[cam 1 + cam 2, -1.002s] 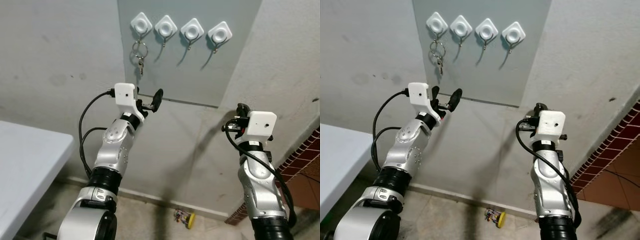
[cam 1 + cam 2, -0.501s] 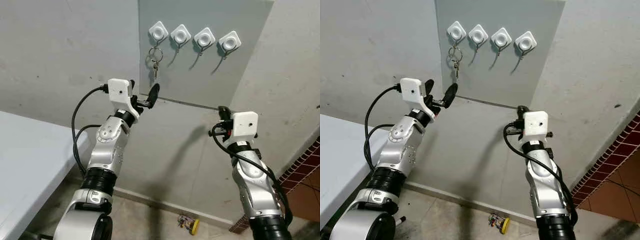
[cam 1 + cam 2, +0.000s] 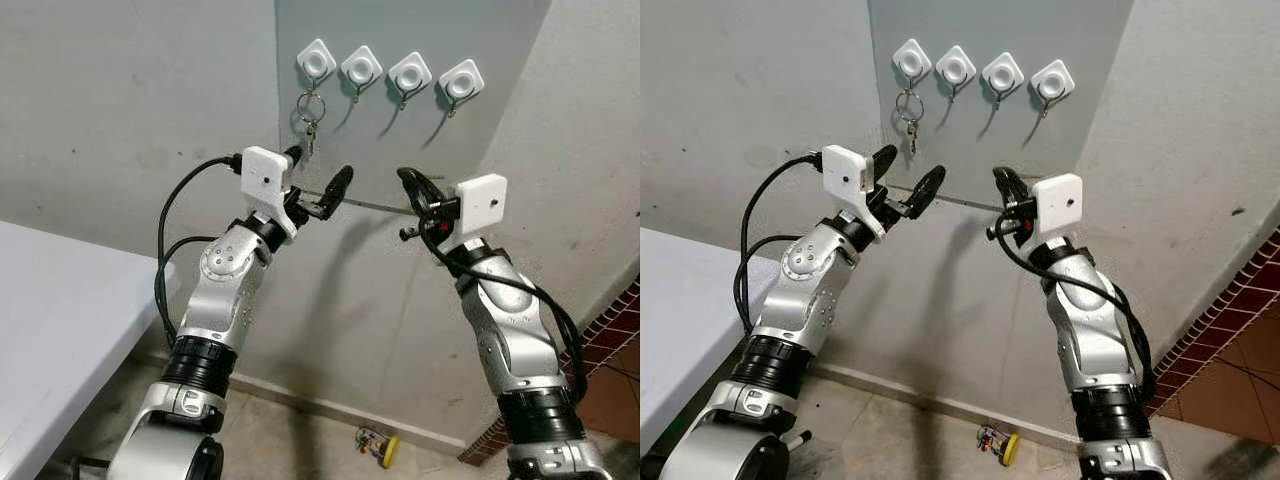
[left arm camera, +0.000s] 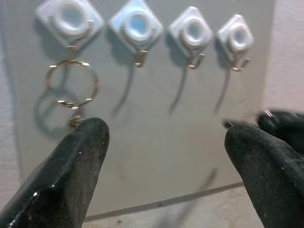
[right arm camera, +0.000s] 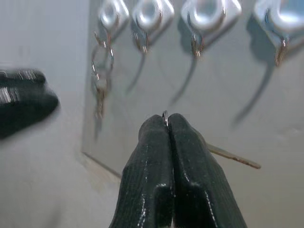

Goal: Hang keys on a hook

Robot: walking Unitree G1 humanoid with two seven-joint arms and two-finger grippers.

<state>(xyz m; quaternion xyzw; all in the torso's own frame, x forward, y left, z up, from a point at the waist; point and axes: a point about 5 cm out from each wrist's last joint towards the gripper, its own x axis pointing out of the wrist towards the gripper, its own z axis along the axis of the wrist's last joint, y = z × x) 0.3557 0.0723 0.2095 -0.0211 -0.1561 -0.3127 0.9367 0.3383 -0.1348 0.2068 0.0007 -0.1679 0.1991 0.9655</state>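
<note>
Grey panel (image 3: 400,120) on wall: four hooks; keys (image 3: 309,118) hang on leftmost hook (image 3: 316,63). Right gripper (image 3: 1002,190) has risen toward panel since a second ago, fingers pinched together, thin metal edge between tips. Left gripper (image 3: 318,185) fingers wide apart, empty, below keys. Hanging isn't done yet.

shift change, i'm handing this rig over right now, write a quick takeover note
Left pincer: open, empty, raised below the hooks.
Right pincer: shut on a thin metal ring, a key sticking out sideways; raised beside the left one.
First keys: already hanging on the leftmost hook of the wall panel.
Other three hooks free.
Left: lift the right pincer's key to a free hook, release.
</note>
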